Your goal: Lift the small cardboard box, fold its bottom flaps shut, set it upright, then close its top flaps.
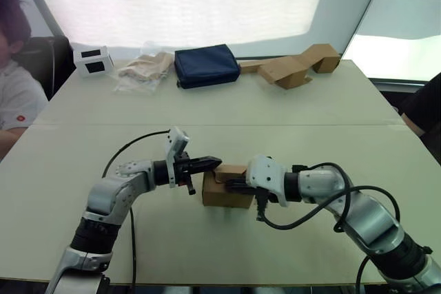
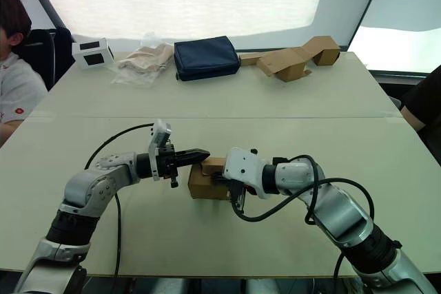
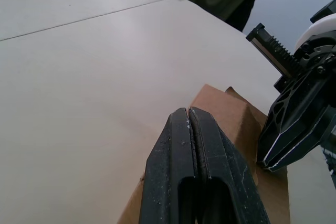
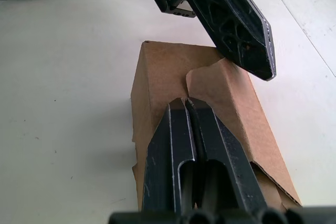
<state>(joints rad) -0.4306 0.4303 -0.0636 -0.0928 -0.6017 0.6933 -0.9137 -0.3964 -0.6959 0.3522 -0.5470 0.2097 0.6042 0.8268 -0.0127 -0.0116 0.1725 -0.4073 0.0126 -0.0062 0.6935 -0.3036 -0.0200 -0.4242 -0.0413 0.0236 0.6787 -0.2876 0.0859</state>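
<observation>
Box on the counter, well back from its front edge, between the two arms. Left arm bent at the elbow and reaching inward from the left, left end effector level and clenched with nothing between the fingers, tips over the box's upper left edge. Right arm sweeping in from the right, forearm low and curved, right end effector pressed flat on the box top, fingers likewise clamped together and empty. Top flaps folded down, one with a ragged curved edge lapping the other, seen in the right wrist view along with the left end effector's tip at the far edge of the box. Left wrist view: closed finger pair over a brown corner, the right end effector beside it, dark clothing at the far counter edge. Head views alone: at the far side a white box, a plastic bag, a navy pouch, bent cardboard pieces, and a seated person at the left.
</observation>
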